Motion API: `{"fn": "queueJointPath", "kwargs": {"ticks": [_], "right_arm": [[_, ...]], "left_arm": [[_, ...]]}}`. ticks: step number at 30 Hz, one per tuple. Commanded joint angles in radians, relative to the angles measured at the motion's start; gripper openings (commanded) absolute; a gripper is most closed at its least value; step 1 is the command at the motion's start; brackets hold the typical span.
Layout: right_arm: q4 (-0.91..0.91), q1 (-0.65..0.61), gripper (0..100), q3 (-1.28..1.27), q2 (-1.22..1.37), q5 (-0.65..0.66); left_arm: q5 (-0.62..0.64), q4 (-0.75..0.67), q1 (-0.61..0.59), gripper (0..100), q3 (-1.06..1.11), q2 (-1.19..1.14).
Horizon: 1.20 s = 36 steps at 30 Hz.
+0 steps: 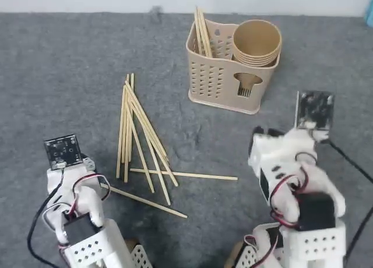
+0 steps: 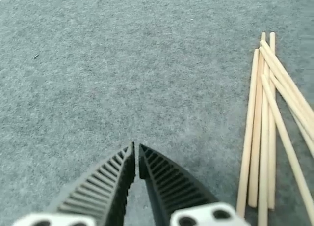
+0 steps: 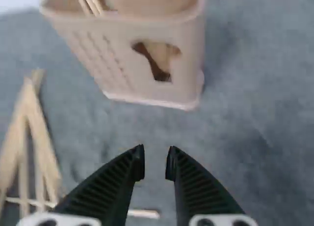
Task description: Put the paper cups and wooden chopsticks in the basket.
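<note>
Where the grey tabletop (image 1: 70,64) meets its far edge, the basket (image 1: 218,81) stands upright a little right of the middle. A stack of paper cups (image 1: 256,41) sits in its right-hand compartment and a few wooden chopsticks lean in its left one. A strip of bare tabletop runs between the basket and the far edge, and more lies open along the left edge and the right edge. The loose chopsticks (image 1: 137,128) lie flat on the middle of the tabletop, left of the basket and well apart from it. They are bunched at the far end and fan out toward the near edge, with one lying crosswise and another slanting close to the left arm. The left gripper (image 2: 136,155) hangs over bare tabletop toward the near left corner. Its jaws are drawn almost together and hold nothing, and the loose chopsticks lie off to its side toward the middle, not touching it. The right gripper (image 3: 155,159) is toward the near right corner and points at the basket. Its jaws are parted by a narrow gap and hold nothing, with open tabletop between it and the basket's front wall.
</note>
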State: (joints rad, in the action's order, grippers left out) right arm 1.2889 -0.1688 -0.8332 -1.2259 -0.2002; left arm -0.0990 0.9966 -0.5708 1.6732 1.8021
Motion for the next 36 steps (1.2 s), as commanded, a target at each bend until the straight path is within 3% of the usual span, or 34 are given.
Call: {"fn": "queueJointPath", "kwargs": {"ticks": [1, 4, 8, 12, 17, 27, 36], "right_arm": [[-0.033, 0.025, 8.2, -0.143, -0.064, 0.066], [-0.071, 0.012, 0.1, -0.247, -0.068, 0.095], [-0.165, 0.01, 1.0, -0.365, -0.068, 0.046], [-0.367, -0.004, 0.8, -0.542, -0.074, -0.029], [-0.558, -0.004, 0.8, -0.704, -0.079, 0.002], [-0.564, -0.005, 0.8, -0.721, -0.079, 0.015], [-0.561, -0.048, 0.8, -0.746, -0.077, 0.017]], "left_arm": [[-0.005, 0.092, 0.008, 2, -0.117, 0.02], [-0.005, 0.164, 0.008, 2, -0.228, 0.012], [-0.006, 0.176, 0.009, 2, -0.363, -0.13], [-0.002, 0.141, 0.063, 2, -0.547, -0.457], [0.003, 0.17, 0.133, 2, -0.809, -0.899], [0.16, 0.201, 0.351, 2, -1.09, -1.415], [0.308, 0.06, 0.453, 2, -1.152, -1.617]]}}
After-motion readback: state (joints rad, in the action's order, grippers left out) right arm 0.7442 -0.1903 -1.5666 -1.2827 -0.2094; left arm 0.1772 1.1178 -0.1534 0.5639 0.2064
